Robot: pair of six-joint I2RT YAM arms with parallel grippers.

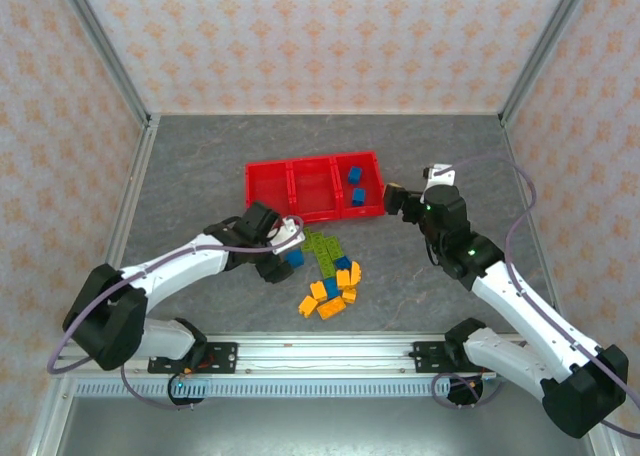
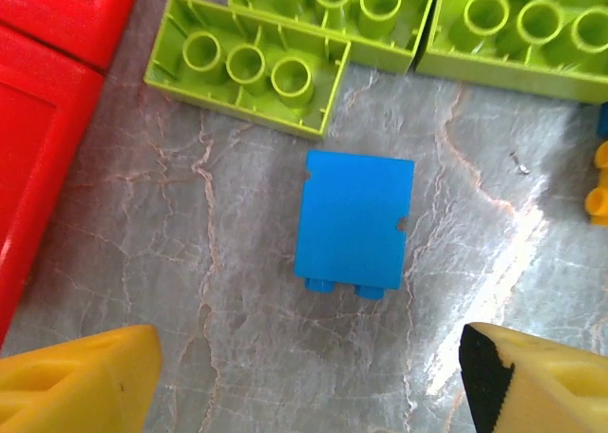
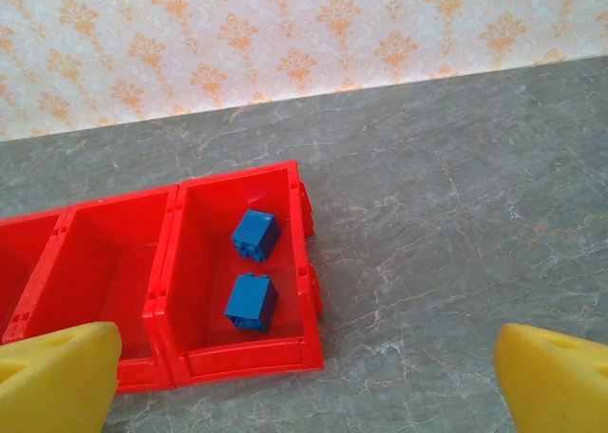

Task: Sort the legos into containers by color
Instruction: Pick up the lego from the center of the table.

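Two blue legos [image 3: 252,302] in red containers [image 3: 237,365]; L fingers [image 2: 81,381] & R fingers [image 3: 556,376] spread.

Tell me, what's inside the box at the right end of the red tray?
Two bricks lie inside: a far blue brick and a near blue brick, not touching. The red tray floor right under them is covered, so that part can't be seen.

- The whole worktop [image 1: 200,156] is taken in from above and behind the arm bases, facing down.
- A blue brick [image 2: 353,219] is framed from very close, straight down, by the left wrist camera.
- The red tray [image 3: 247,362], shared with the top view, is seen obliquely from farther off by the right wrist camera.
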